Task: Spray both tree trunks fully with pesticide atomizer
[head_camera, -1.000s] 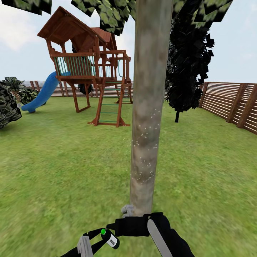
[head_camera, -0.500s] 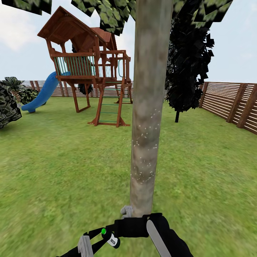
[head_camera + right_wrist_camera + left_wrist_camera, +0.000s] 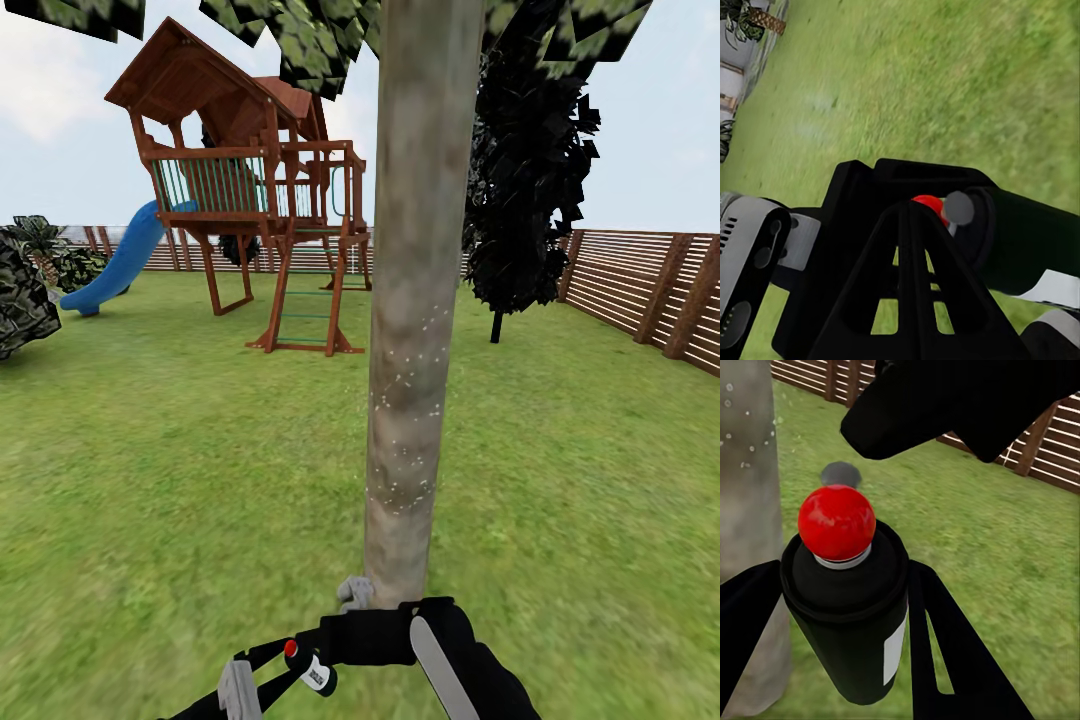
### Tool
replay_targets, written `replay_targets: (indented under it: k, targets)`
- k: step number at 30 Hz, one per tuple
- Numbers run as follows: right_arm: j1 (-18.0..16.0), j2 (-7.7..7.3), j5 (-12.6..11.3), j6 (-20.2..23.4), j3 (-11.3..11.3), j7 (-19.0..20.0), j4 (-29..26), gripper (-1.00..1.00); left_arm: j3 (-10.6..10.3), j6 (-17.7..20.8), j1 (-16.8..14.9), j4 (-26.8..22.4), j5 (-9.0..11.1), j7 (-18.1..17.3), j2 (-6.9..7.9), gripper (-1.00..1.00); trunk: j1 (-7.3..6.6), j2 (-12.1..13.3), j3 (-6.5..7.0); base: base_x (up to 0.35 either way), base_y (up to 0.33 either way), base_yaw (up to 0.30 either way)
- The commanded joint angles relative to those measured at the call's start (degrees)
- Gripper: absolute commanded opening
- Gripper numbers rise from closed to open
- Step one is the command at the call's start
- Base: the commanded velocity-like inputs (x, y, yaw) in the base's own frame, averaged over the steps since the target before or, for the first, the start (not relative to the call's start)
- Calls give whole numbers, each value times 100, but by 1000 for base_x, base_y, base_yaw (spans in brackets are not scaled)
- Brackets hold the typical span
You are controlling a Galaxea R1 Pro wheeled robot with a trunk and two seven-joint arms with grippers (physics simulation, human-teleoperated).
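Left end effector (image 3: 844,607) pinches the sprayer (image 3: 847,615), its red cap (image 3: 291,648) pointing up and to the left; right end effector (image 3: 355,592) rests near the trunk's base, grip state indiscernible. White specks (image 3: 405,400) cover only mid-trunk: spraying step, apparently; next, sweep higher and lower.

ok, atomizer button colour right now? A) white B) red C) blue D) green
B: the round button on top of the atomizer is red in the left wrist view, and it shows red in the head view too, where the left claw holds the can near the trunk.
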Motion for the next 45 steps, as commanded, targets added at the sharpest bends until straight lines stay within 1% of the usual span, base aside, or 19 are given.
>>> replay_targets:
  k: [1,9,11,13,14,15,17,19,23,24,28,31,35,36,38,39,41,43,45]
  targets:
    - [-5,0,8,25,-5,16,-1,-100,-24,-9,-10,5,63,-17,5,-100,4,-12,-11,0,0,0]
    - [-5,-57,-44,17,-105,59,-95,-100,-18,-1,-10,86,83,6,-3,-100,4,-12,-11,0,0,0]
    - [-6,-79,-44,20,-332,74,-306,-100,-16,-1,-10,88,87,12,-3,-100,4,-12,-11,0,0,0]
    - [5,-129,-34,57,-676,75,-717,-100,-15,0,-10,95,89,24,-3,-100,4,-12,-11,0,0,0]
    - [8,-180,-35,71,-788,76,-851,-100,-15,2,-10,96,91,34,-3,-100,4,-12,-11,0,0,0]
    - [10,-310,-41,85,-907,83,-1043,-100,-15,5,-10,106,99,51,-3,-100,4,-12,-11,0,0,0]
    - [16,-477,-49,101,-1003,93,-1288,-100,-12,10,-10,112,112,69,-3,-100,4,-12,-11,0,0,0]
    - [40,-578,-52,120,-1238,95,-1564,-100,3,31,-10,115,129,83,-3,-100,4,-12,-11,0,0,0]
    - [55,-616,-53,137,-1387,95,-1710,-100,27,67,-10,162,175,89,-3,-100,4,-12,-11,0,0,0]
    - [55,-617,-53,138,-1389,95,-1719,-100,31,71,-10,190,215,90,-3,-100,4,-12,-11,0,0,0]
    - [57,-618,-16,133,-1393,64,-1737,-100,48,91,-12,237,603,95,-3,-100,4,-12,-11,0,0,0]
    - [60,-624,34,123,-1408,2,-1736,-100,60,116,-12,340,895,250,-3,-100,4,-12,-11,0,0,0]
    - [72,-650,52,49,-1422,-737,-1733,-100,107,156,-17,485,1146,878,-5,-100,4,-12,-11,0,0,0]
    - [78,-664,56,17,-1430,-877,-1731,-100,244,185,-18,524,1285,1096,-4,-100,4,-12,-11,0,0,0]
    - [81,-793,115,-135,-1430,-970,-1712,-100,410,205,-15,552,1438,1245,-4,-100,4,-12,-11,0,0,0]
    - [90,-930,230,-278,-1431,-1005,-1698,-100,473,212,-16,598,1494,1322,-3,-100,4,-12,-11,0,0,0]
    - [142,-1074,336,-449,-1457,-1030,-1671,-100,521,216,-16,649,1531,1403,-3,-100,4,-12,-11,0,0,0]
    - [218,-1186,387,-704,-1635,-1038,-1559,-100,542,215,-15,670,1547,1438,-3,-100,4,-12,-11,0,0,0]
    - [248,-1219,402,-843,-1710,-1038,-1478,-100,546,212,-15,676,1550,1455,-3,-100,4,-12,-11,0,0,0]
